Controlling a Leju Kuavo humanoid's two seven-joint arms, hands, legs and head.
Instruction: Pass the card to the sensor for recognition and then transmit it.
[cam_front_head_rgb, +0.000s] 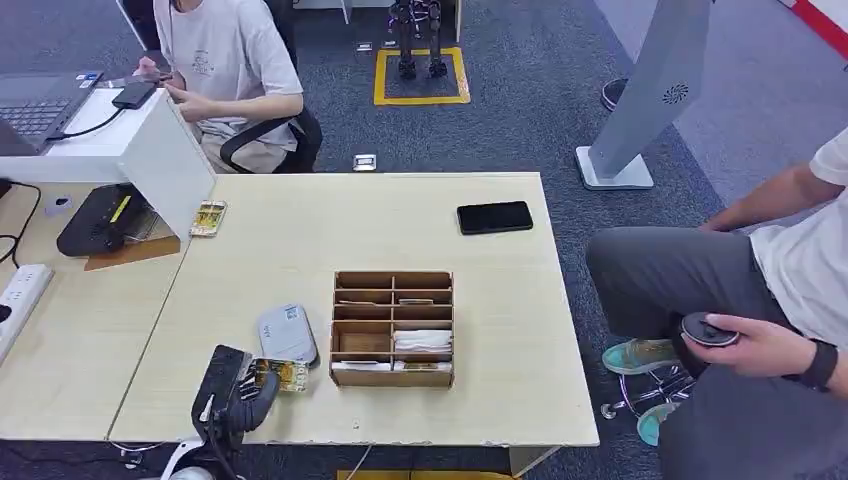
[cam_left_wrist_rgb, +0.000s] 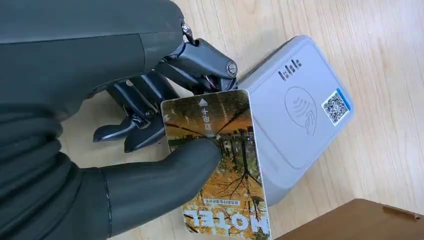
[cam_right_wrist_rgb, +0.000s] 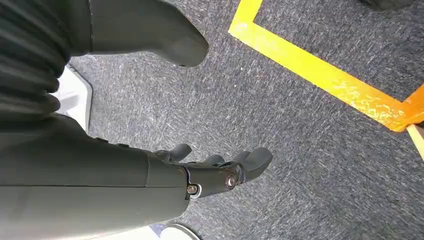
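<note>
The left hand (cam_left_wrist_rgb: 150, 150) pinches a glossy hotel key card printed with yellow autumn trees (cam_left_wrist_rgb: 220, 165) between its thick grey thumb, pressed on the card's face, and its darker fingers (cam_left_wrist_rgb: 135, 100) curled behind it. The card hangs just beside and partly over one edge of the flat pale grey plastic card sensor with a wireless symbol and a QR sticker (cam_left_wrist_rgb: 300, 115); whether card and sensor actually touch is hard to tell from this angle. In the head view the same hand (cam_front_head_rgb: 240, 395) sits near the front edge of the light wooden table (cam_front_head_rgb: 500, 380), the card (cam_front_head_rgb: 280, 374) in it, with the sensor (cam_front_head_rgb: 287, 333) lying just beyond. Beside the sensor stands a brown wooden organiser box with open compartments (cam_front_head_rgb: 392, 328), some holding white cards. A black smartphone (cam_front_head_rgb: 494, 217) lies well apart toward the far side. The right hand (cam_right_wrist_rgb: 220, 170) hangs over grey carpet (cam_right_wrist_rgb: 300, 150) near yellow floor tape (cam_right_wrist_rgb: 320, 75), fingers loosely apart and holding nothing.
</note>
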